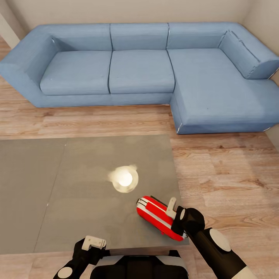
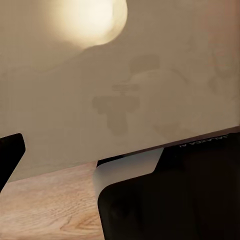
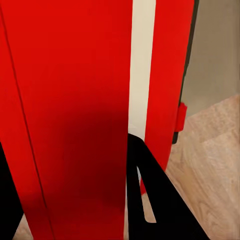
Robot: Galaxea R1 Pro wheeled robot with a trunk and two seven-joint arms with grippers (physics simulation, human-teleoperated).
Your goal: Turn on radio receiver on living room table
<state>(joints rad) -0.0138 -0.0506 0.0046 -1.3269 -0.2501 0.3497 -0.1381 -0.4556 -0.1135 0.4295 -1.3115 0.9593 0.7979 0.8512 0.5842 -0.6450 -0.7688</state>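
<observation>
Head view, left to right. The left gripper (image 1: 94, 243) hangs at the near edge of the table (image 1: 77, 193), clear of any object; whether its fingers are apart or together cannot be told. At the table's centre lies a bright reflection (image 1: 124, 179) of a lamp. Toward the near right corner of the table rests the radio (image 1: 159, 217), standing upright with its white band running along its length. The right gripper (image 1: 175, 212) is at the radio's near end, one pale finger (image 1: 171, 207) standing over the red body. The right wrist view shows dark fingers (image 3: 150, 200) spread on either side of the red casing (image 3: 75, 100); actual clamping cannot be confirmed. Behind the table stands the blue sofa (image 1: 139, 69) on the wood floor (image 1: 232, 174).

Progress, as a judgement: the robot has reached the radio and made contact or nearly so; no sign shows that the radio is switched on, so that step appears to remain.
</observation>
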